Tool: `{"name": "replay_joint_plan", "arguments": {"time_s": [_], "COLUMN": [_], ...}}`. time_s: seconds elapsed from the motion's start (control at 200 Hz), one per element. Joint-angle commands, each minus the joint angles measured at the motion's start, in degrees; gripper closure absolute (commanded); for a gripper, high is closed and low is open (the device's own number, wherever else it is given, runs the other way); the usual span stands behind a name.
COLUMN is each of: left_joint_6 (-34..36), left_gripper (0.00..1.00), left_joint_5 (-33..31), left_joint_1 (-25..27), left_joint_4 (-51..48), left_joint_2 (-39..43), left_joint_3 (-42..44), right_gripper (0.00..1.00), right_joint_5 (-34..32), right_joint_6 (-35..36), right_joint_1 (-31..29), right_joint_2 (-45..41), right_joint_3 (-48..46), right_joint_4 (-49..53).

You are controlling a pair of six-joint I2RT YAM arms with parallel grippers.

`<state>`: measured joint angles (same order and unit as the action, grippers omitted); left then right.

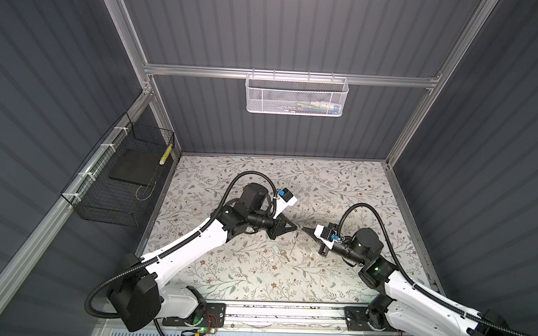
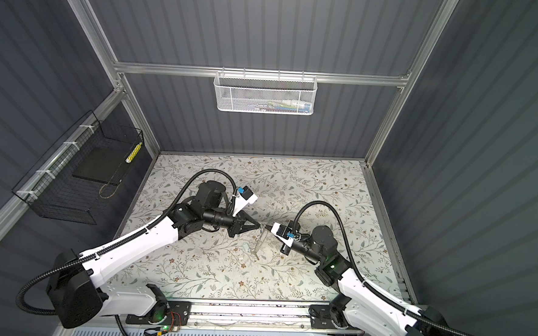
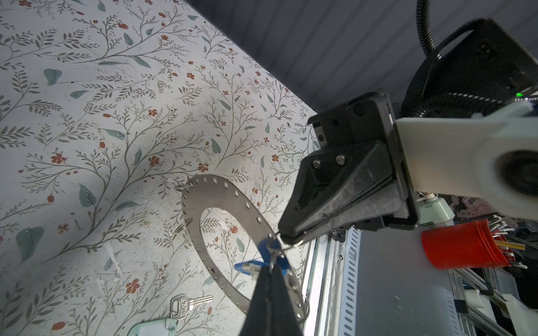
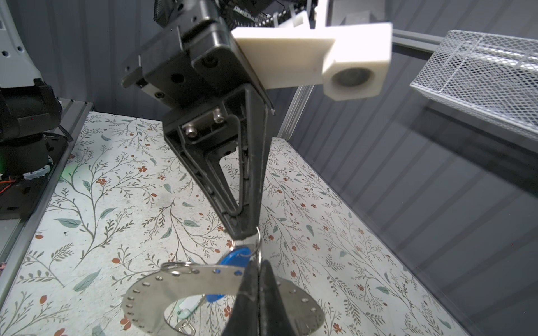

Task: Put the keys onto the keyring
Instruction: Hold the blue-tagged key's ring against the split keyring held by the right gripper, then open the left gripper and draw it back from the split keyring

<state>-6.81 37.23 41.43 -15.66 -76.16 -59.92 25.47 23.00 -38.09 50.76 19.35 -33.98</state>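
Observation:
The keyring [image 3: 203, 200] is a wide flat grey metal ring with small holes round its rim; it hangs tilted over the floral table, just under both gripper tips [image 4: 174, 286]. The blue-headed key [image 3: 263, 250] hangs at its rim on a small wire split ring [image 4: 256, 245]. My left gripper [image 3: 272, 269] and right gripper [image 4: 258, 263] meet tip to tip mid-table, both shut with that split ring's wire running into their tips. In both top views they nearly touch [image 1: 297, 229] [image 2: 266, 227]. A second silver key [image 3: 186, 302] with a pale tag lies flat on the table [image 1: 283, 255].
Two more small split rings sit on the keyring's rim [image 3: 182, 186]. A white mesh basket [image 1: 296, 96] hangs on the back wall and a black wire basket [image 1: 118, 180] on the left wall. The metal rail [image 1: 285, 315] runs along the table's front edge.

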Motion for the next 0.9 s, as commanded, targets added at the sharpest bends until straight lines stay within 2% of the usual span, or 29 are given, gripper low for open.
{"name": "replay_joint_plan", "arguments": {"time_s": [0.0,0.33,0.485,0.51,0.56,0.605,0.725,0.82,0.895], "left_joint_6": [-1.68,-1.6,0.77,1.11,2.21,3.62,6.69,8.29,11.5], "left_gripper": [1.0,1.0,0.88,0.81,0.6,0.52,0.44,0.43,0.43], "left_joint_5": [2.32,4.1,3.03,2.87,1.97,0.78,-2.69,-5.76,-4.58], "left_joint_1": [-0.62,-0.79,-1.28,-1.34,-1.58,-1.75,-1.89,-1.9,-1.92], "left_joint_4": [2.21,1.76,-0.7,-0.98,-2.17,-3.56,-4.01,-2.3,-1.67], "left_joint_2": [-1.52,-3.29,-2.97,-2.79,-2.39,-1.71,1.29,3.77,4.99], "left_joint_3": [-0.1,-0.8,-1.9,-2.0,-2.34,-2.63,-1.71,-0.21,0.3], "right_gripper": [1.0,1.0,1.0,1.0,1.0,1.0,1.0,1.0,1.0], "right_joint_5": [3.09,2.83,3.13,3.25,3.43,3.69,4.38,5.46,6.51], "right_joint_6": [-1.01,-2.12,-2.9,-3.04,-3.44,-3.73,-4.91,-6.32,-6.91], "right_joint_1": [-0.16,0.19,0.74,0.9,1.12,1.34,1.9,2.44,2.77], "right_joint_2": [-1.01,-0.32,0.04,0.12,0.26,0.3,0.56,1.07,1.6], "right_joint_3": [-0.54,-0.28,-0.34,-0.37,-0.22,-0.28,-0.19,0.02,0.37], "right_joint_4": [-5.77,-7.05,-6.75,-6.82,-6.8,-6.92,-7.21,-7.68,-7.8]}}
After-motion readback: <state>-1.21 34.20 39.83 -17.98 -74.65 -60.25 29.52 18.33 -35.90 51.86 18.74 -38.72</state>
